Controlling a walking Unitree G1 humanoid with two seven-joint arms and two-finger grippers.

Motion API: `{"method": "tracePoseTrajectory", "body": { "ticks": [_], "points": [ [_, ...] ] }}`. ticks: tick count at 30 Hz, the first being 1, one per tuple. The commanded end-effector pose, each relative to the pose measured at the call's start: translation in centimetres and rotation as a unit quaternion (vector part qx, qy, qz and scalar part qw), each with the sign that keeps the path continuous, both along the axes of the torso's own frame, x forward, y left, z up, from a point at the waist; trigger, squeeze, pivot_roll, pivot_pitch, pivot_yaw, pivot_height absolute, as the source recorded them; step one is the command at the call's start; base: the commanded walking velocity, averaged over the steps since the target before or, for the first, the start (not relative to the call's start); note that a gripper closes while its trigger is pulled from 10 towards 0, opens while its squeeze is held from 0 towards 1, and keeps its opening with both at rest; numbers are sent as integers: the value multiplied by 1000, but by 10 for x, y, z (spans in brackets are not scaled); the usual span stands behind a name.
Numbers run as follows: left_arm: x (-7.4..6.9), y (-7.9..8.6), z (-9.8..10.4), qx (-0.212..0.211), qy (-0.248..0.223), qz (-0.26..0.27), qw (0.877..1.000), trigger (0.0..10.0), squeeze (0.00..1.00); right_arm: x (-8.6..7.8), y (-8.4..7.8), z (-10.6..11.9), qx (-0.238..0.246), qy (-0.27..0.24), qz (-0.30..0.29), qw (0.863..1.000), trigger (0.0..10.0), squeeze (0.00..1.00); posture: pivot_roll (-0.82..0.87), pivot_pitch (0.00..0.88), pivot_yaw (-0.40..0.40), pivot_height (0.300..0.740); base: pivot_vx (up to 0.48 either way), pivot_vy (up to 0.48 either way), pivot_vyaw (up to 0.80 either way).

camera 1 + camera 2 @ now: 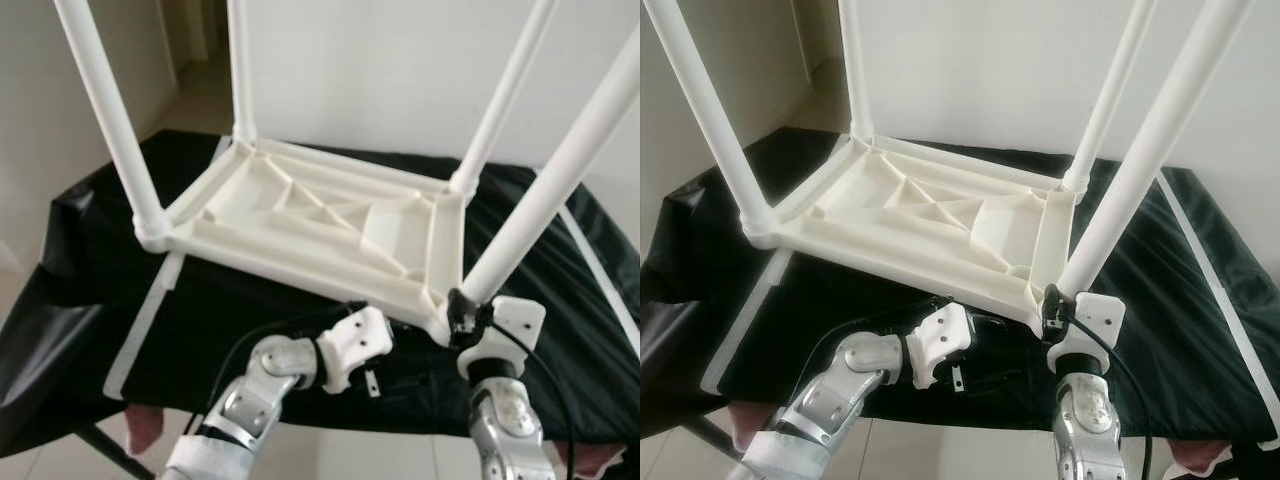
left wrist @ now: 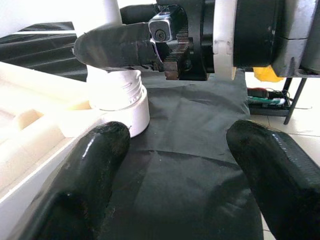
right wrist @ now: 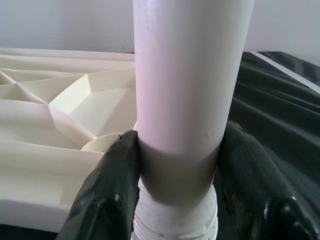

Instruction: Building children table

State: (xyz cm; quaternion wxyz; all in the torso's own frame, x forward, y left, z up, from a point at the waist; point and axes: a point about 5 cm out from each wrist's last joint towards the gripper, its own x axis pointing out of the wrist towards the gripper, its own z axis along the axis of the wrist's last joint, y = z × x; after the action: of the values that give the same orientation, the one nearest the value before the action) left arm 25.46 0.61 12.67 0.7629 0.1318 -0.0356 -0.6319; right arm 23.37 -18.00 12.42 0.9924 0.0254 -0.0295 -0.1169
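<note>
Right gripper (image 1: 1053, 318) at about 5 o'clock in the head views, jaws clamped on the near-right table leg (image 1: 560, 170) just above its threaded base; right wrist view shows both black fingers (image 3: 107, 195) pressed against the white tube (image 3: 187, 90). Left gripper (image 2: 175, 175) at about 6 o'clock, jaws apart, holding nothing, fingers just beside the leg's socket (image 2: 120, 107) at the tabletop corner, over the black cloth (image 1: 90, 290). The leg's screw threads sit partly above the socket.

Upside-down white tabletop (image 1: 300, 215) lies on the cloth at centre, ribbed underside up. Near-left leg (image 1: 110, 110) at 9 o'clock, slanting up and outward. Far-left leg (image 1: 240, 70) at 11 o'clock and far-right leg (image 1: 505, 95) at 1 o'clock stand at the back corners. White wall (image 1: 400, 60) behind at 12 o'clock. Tiled floor (image 1: 400, 455) under the cloth's near edge.
</note>
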Motion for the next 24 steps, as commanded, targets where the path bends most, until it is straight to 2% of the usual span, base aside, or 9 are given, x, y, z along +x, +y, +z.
{"method": "tracePoseTrajectory", "body": {
  "ticks": [1, 3, 4, 11, 14, 16, 17, 18, 24],
  "points": [
    [4, -1, 2, -3, -8, 23, 1000, 10000, 0, -6, -7, -17, 12, 49, -24, 998, 10000, 0, -41, 0, -44, 740, 0, 0, 0],
    [4, -1, 2, -3, -8, 22, 1000, 10000, 0, -6, -7, -18, 14, 49, -20, 998, 10000, 0, -41, 0, -44, 740, 0, 0, 0],
    [4, -2, 3, -5, -8, 24, 1000, 10000, 0, -6, -4, -16, 12, 44, -13, 999, 10000, 1000, -42, 0, -43, 740, 0, 0, 0],
    [5, -3, 5, -16, -4, 28, 999, 10000, 0, -5, -3, -14, 6, 35, 1, 999, 10000, 1000, -40, 0, -45, 740, 0, 0, 0],
    [4, -3, 6, -17, -5, 29, 999, 10000, 0, -2, -14, -11, -21, 31, 9, 999, 10000, 1000, -42, 0, -40, 740, 0, 0, 0],
    [4, -3, 6, -17, -5, 29, 999, 10000, 0, -2, -14, -11, -21, 31, 9, 999, 10000, 1000, -42, 0, -40, 740, 0, 0, 0],
    [4, -3, 5, -17, -5, 29, 999, 10000, 0, 0, -17, -11, -30, 32, 32, 998, 10000, 1000, -43, 0, -39, 740, 0, 0, 0],
    [4, -3, 5, -16, -5, 29, 999, 10000, 0, 4, -21, -10, -36, 30, 68, 997, 10000, 0, -45, 0, -39, 740, 0, 0, 0],
    [5, -3, 5, -11, -10, 27, 1000, 10000, 0, 12, -32, -5, -82, 22, 128, 988, 10000, 0, -47, 0, -40, 740, 0, 0, 0]
  ]
}}
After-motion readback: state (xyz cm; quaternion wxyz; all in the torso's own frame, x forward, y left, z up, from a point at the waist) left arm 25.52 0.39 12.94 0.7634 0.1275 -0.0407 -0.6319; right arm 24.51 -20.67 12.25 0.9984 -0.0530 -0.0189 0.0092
